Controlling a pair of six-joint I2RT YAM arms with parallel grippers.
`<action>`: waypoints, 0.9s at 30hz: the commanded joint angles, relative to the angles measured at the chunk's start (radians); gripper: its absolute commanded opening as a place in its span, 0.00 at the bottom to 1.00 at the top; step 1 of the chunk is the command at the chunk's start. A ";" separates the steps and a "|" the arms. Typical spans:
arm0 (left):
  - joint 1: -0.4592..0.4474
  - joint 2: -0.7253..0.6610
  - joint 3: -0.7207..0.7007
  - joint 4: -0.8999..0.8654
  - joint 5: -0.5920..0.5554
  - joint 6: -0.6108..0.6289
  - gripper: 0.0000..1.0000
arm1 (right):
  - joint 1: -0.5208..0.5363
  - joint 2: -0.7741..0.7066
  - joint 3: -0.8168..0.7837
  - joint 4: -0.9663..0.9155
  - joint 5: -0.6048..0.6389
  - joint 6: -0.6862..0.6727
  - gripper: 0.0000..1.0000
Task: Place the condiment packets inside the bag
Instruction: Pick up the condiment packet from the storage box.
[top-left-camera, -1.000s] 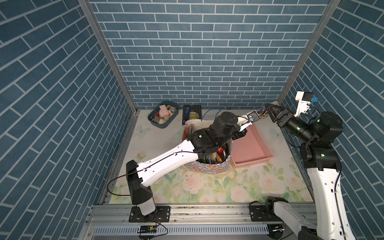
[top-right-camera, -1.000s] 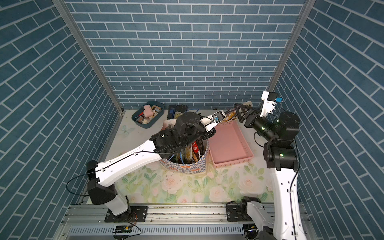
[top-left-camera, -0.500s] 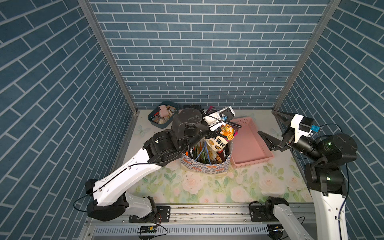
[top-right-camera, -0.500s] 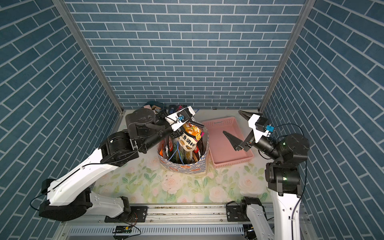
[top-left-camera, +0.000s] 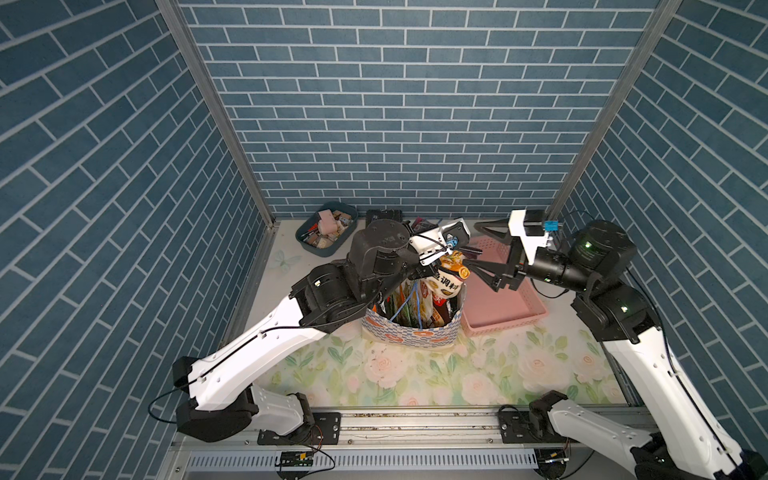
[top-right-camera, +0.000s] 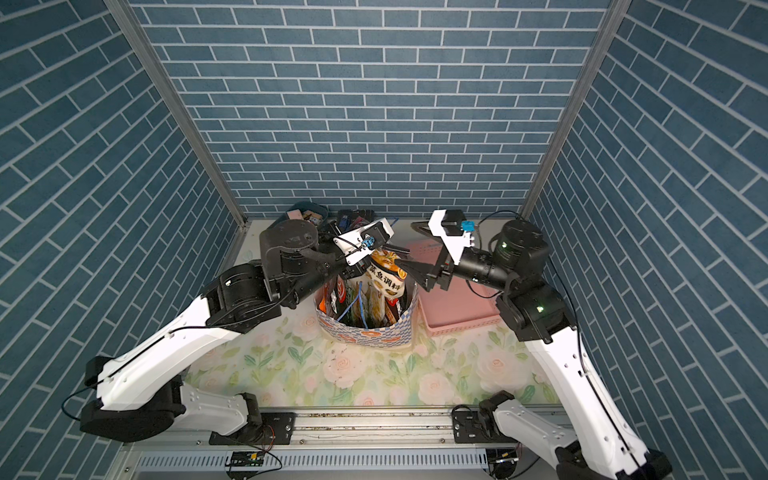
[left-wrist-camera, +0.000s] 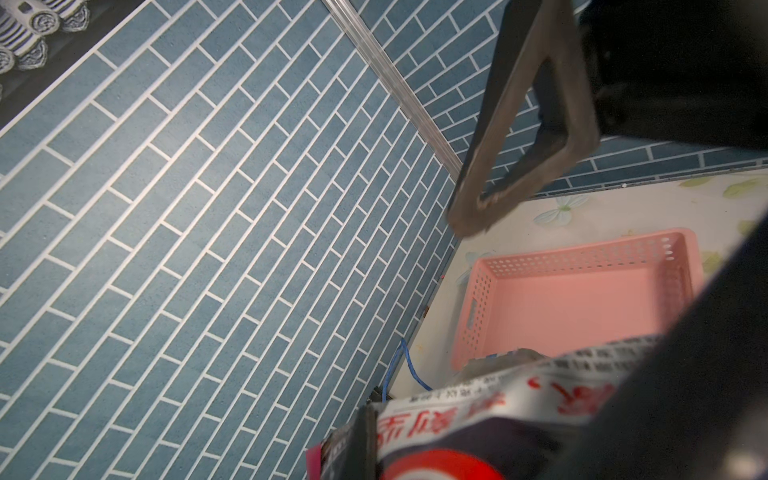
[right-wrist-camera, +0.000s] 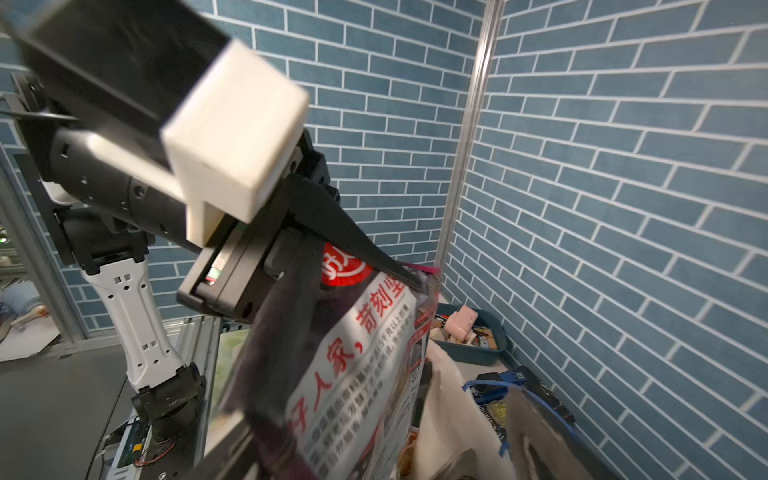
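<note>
The bag (top-left-camera: 411, 334) (top-right-camera: 365, 334) stands open at the table's middle, with several condiment packets (top-left-camera: 409, 307) upright inside it. My left gripper (top-left-camera: 464, 250) (top-right-camera: 395, 249) is shut on the top of a black, white and orange condiment packet (top-left-camera: 446, 282) (top-right-camera: 384, 278) that hangs over the bag's mouth. The left wrist view shows that held packet (left-wrist-camera: 478, 399) close up. My right gripper (top-left-camera: 484, 247) (top-right-camera: 415, 246) is open beside it, its lower fingertip at the packet's edge. In the right wrist view the packet (right-wrist-camera: 353, 365) fills the space ahead of the open fingers.
A pink perforated basket (top-left-camera: 503, 299) (left-wrist-camera: 582, 299) lies right of the bag, under my right gripper. A dark blue tub (top-left-camera: 328, 232) (right-wrist-camera: 469, 332) of oddments and a black book (top-left-camera: 384, 216) sit at the back wall. Blue brick walls close three sides.
The left arm carried the packet from the back right to above the bag. The right gripper drew back to the right, then swung in again to the packet, open.
</note>
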 joint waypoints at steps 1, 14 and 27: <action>0.005 -0.018 0.002 0.071 -0.017 -0.002 0.00 | 0.097 0.039 0.037 -0.063 0.150 -0.043 0.84; 0.004 -0.059 -0.079 0.116 -0.033 -0.001 0.00 | 0.268 0.038 0.011 0.034 0.444 0.080 0.08; 0.095 -0.230 -0.242 0.076 -0.119 -0.739 1.00 | 0.298 -0.083 -0.107 0.265 0.744 0.215 0.00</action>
